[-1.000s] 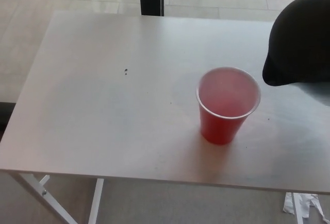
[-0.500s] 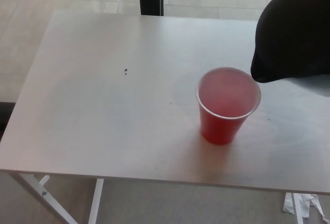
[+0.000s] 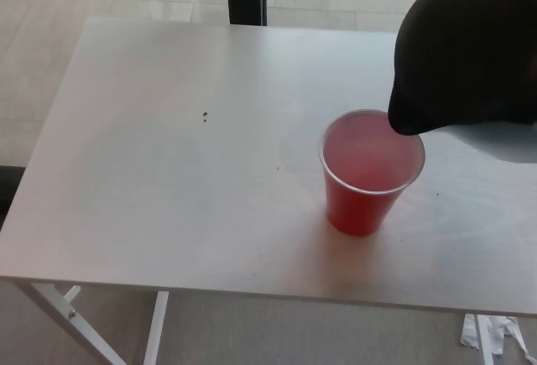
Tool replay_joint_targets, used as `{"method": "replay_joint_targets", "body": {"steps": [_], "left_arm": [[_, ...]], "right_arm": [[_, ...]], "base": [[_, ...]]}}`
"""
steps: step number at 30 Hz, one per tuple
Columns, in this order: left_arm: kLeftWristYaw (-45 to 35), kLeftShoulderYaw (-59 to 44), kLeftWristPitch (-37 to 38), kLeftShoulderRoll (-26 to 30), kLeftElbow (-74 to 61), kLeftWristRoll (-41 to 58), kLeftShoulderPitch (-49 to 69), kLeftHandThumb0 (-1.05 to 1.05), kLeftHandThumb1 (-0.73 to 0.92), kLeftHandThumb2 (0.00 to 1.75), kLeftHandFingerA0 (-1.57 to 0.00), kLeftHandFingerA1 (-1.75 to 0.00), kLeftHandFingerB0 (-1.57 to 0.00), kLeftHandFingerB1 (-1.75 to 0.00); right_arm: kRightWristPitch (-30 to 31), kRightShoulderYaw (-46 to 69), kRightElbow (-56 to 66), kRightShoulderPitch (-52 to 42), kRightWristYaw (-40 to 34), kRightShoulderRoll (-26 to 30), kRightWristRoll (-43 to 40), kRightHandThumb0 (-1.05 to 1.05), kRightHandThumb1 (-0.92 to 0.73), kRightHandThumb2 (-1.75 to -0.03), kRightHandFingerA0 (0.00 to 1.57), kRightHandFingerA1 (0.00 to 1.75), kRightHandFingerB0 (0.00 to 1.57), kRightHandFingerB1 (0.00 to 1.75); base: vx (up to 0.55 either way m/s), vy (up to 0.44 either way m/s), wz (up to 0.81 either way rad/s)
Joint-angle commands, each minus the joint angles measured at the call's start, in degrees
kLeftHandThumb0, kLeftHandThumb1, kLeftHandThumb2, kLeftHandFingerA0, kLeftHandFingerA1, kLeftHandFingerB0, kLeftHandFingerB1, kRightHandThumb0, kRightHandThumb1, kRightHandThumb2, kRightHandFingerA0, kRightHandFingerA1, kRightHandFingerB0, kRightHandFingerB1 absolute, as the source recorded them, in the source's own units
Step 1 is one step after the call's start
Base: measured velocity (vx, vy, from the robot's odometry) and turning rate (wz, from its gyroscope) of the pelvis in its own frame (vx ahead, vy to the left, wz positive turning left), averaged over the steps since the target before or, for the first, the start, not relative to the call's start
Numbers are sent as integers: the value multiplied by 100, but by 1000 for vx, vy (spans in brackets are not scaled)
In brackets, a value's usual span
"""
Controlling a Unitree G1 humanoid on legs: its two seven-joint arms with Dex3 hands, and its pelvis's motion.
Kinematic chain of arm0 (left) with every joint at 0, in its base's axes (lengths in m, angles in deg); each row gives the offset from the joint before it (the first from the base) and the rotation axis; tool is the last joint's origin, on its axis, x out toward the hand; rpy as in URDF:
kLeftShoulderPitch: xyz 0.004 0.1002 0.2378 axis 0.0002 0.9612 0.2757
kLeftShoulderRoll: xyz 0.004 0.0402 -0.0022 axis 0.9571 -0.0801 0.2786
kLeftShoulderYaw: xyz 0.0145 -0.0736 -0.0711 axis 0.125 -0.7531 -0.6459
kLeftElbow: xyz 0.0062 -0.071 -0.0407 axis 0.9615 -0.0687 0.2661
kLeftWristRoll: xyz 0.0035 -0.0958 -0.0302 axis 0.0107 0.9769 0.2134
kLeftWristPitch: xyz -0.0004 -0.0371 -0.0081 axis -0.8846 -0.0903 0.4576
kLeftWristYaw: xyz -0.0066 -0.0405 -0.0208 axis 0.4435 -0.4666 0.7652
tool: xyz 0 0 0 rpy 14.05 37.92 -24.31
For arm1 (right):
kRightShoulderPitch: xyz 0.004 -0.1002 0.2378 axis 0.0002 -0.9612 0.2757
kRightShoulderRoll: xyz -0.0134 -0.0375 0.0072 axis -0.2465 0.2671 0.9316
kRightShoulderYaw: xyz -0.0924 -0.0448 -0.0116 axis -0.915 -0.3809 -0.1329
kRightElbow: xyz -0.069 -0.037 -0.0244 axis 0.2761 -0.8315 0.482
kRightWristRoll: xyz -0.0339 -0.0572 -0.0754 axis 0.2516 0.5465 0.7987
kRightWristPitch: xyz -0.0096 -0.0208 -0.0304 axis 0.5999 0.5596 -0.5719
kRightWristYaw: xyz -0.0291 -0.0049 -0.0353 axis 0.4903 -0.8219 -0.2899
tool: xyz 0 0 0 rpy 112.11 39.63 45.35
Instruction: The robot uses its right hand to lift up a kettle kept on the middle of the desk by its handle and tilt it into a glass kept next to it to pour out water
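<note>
Black kettle [image 3: 470,46] over red cup [image 3: 369,172]

The smooth, rounded kettle (matte, its spout lip overlapping the rim) hangs above the thin plastic cup on the pale desk [image 3: 168,172]; hands and handle lie out of frame.

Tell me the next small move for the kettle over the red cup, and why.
Probably tip the black kettle a little further: its spout tip overlaps the far right rim of the red cup, and no water stream is visible. The cup stands upright on the white table.
</note>
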Motion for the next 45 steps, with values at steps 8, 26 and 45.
{"method": "replay_joint_targets", "body": {"steps": [8,26,45], "left_arm": [[39,20,-59,134,-61,5,-26,-74,62,101,-55,-63,-37,-55],[66,-10,-125,177,-7,32,-118,-73,77,63,-62,-50,-43,-43],[103,2,-114,213,-21,12,-132,-72,62,100,-58,-63,-40,-55]], "right_arm": [[255,-173,144,526,148,170,433,-16,-50,-117,94,175,71,163],[-20,-1015,-381,876,221,709,1380,-21,-68,-82,92,153,82,87],[-1230,-1268,-871,1014,80,703,1627,-20,-58,-91,90,175,74,148]], "base": [[0,0,0],[0,0,0],[0,0,0]]}}
